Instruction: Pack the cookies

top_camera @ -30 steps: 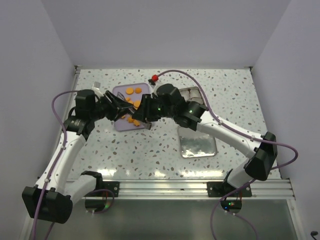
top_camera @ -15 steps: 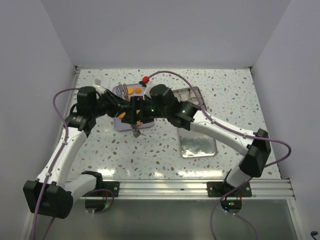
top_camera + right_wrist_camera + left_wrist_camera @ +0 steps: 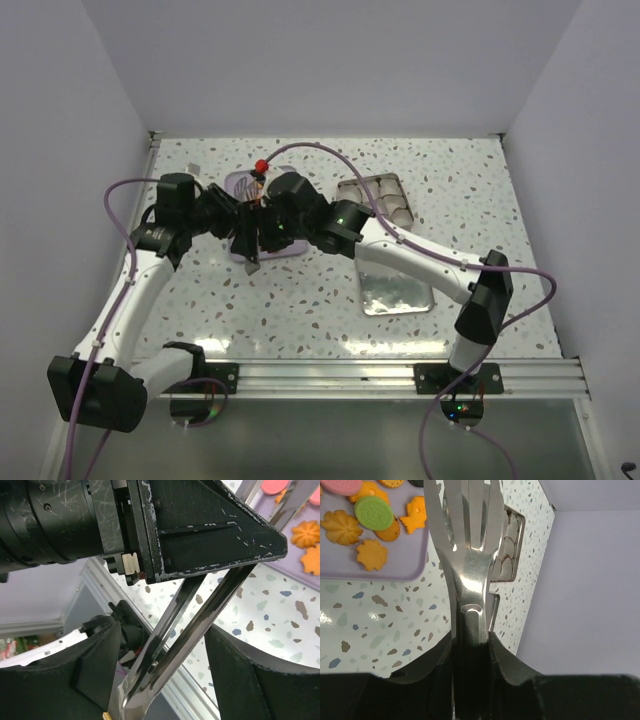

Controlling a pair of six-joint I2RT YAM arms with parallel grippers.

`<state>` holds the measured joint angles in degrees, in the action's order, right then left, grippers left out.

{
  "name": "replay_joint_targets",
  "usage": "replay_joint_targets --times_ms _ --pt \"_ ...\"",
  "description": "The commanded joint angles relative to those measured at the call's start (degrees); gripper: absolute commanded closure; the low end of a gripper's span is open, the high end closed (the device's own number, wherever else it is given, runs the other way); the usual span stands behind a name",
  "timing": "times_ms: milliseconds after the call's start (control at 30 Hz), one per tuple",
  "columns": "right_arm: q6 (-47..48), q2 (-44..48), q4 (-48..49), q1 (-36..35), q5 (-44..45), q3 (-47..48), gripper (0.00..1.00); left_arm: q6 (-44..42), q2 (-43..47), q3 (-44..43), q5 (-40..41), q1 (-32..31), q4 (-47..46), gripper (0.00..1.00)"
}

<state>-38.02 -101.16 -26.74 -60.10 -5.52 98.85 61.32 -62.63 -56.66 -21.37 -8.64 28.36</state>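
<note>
Left gripper (image 3: 470, 647) is clamping the handle of the slotted stainless-steel serving tongs (image 3: 470, 565), closed tight on it. The blades are pointing to 12 o'clock in the left wrist view, with nothing between them.

Right gripper (image 3: 162, 645) is standing partly open, its fingers (image 3: 240, 670) straddling the tongs' joined end with no visible contact.

The cookies (image 3: 370, 555), small orange flower shapes with one green disc and some pink ones, are lying on the flat lilac plastic tray (image 3: 407, 555) at 10 o'clock from the blades. None is being lifted. The square metal tin (image 3: 520, 545) with paper cups is sitting at 2 o'clock, beyond the tray.

Risk (judgement): both wrists are crowding over the tray in the overhead view. If the right gripper closes off-centre on the springy arms, the tongs could twist or slip in the left grip. The blades could then sweep cookies off the tray, and the wrists could also collide.
</note>
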Motion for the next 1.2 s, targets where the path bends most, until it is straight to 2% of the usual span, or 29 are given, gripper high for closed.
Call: replay_joint_targets --times_ms 0,167,333,467,567,600,667,767,800,900,1167 --pt "1.9 -0.8 -1.3 -1.3 3.2 3.7 0.32 -0.7 0.0 -3.7 0.2 -0.2 1.1 0.88" --pt "1.9 -3.2 -6.5 -1.3 6.8 7.0 0.36 -0.9 1.0 -5.6 3.7 -0.2 3.5 0.9" --pt "0.9 -4.4 -6.8 -1.3 6.9 6.7 0.41 -0.9 2.1 -6.4 5.3 -0.1 3.9 0.92" --pt "0.8 -4.6 -6.5 -1.3 7.8 6.8 0.49 -1.0 2.3 -6.4 5.6 -0.2 4.9 0.93" --pt "0.8 -4.7 -6.7 -1.3 8.4 7.1 0.62 -1.1 2.8 -6.4 5.9 -0.1 5.3 0.91" --pt "0.8 -4.8 -6.8 -1.4 8.8 7.1 0.63 -1.4 2.9 -6.4 5.9 -0.2 5.4 0.89" --pt "0.7 -4.7 -7.0 -1.3 9.0 7.1 0.64 -1.6 2.9 -6.5 5.7 -0.1 5.7 0.83" --pt "0.8 -3.9 -8.8 -1.3 11.0 7.0 0.66 -3.6 2.8 -7.1 6.5 -0.1 7.5 0.57" --pt "1.2 -3.2 -9.5 -1.2 11.6 6.8 0.66 -5.1 2.8 -7.7 7.6 -0.1 9.4 0.42" --pt "1.4 -1.9 -10.3 -0.5 13.2 5.5 0.66 -8.8 2.9 -8.2 9.9 -0.1 13.4 0.25" --pt "2.2 0.4 -13.1 2.9 14.8 2.4 0.65 -17.6 6.5 -11.5 18.6 2.1 22.4 0.02"
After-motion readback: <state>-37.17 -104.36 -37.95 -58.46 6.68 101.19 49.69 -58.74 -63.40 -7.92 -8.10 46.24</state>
